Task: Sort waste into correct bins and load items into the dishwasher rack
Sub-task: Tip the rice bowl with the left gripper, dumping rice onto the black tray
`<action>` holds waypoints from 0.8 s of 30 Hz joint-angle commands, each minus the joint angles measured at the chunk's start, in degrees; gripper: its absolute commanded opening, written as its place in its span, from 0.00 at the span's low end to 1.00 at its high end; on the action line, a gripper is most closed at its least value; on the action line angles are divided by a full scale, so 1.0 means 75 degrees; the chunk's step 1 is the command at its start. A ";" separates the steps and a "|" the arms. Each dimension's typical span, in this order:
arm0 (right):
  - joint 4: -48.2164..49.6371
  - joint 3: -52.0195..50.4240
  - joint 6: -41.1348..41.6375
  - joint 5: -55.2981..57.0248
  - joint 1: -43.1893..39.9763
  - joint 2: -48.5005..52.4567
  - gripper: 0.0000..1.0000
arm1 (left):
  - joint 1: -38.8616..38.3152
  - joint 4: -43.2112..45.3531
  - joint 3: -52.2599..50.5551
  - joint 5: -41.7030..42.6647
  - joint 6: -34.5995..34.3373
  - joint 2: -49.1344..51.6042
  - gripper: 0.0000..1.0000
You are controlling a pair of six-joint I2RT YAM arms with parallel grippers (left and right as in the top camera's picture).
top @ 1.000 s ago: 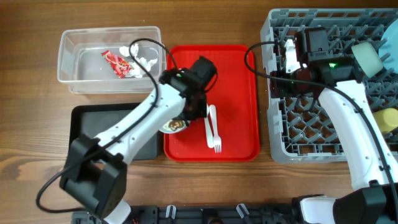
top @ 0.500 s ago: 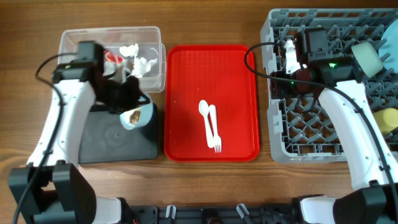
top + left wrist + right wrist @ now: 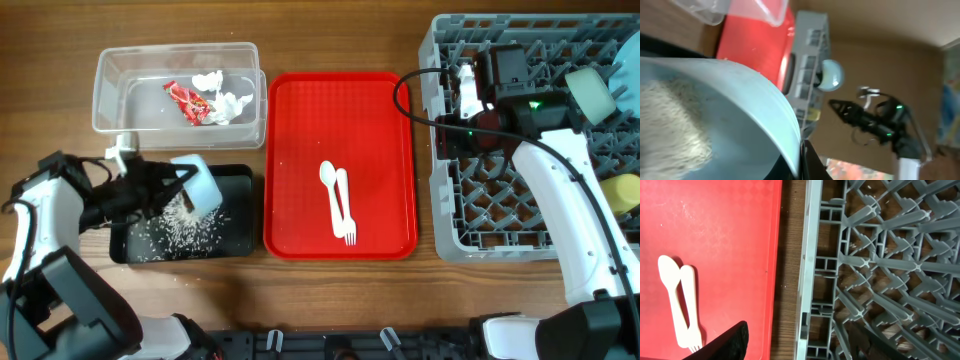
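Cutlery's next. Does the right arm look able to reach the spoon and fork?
Probably yes: spoon and fork lie uncovered on the red tray, beside the rack edge where the right gripper hovers, empty.

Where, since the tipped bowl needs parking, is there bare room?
Free: the far half of the red tray, beyond the spoon and fork, and the table strip before the trays. Crowded: the black tray, strewn with rice under the bowl in the left tool; the clear tub holds waste.

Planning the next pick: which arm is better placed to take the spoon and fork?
Right, probably. The right gripper hovers at the rack edge beside the red tray; the left gripper holds the bowl tipped over the black tray.
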 commanded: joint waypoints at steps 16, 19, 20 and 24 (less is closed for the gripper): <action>-0.0020 -0.0003 0.0032 0.0117 -0.0012 0.0070 0.65 | 0.0329 0.0924 -0.0044 0.1000 -0.0787 0.0067 0.04; -0.0041 -0.0003 0.0032 0.0117 -0.0012 0.0070 0.65 | 0.0335 0.1151 -0.0041 0.0915 -0.0475 0.0070 0.04; -0.0041 -0.0003 0.0032 0.0117 -0.0012 0.0070 0.65 | 0.0364 0.1177 -0.0044 0.0956 -0.1072 0.0073 0.04; -0.0038 -0.0003 0.0032 0.0117 -0.0012 0.0070 0.65 | 0.0364 0.1530 -0.0041 0.1349 -0.0746 0.0067 0.04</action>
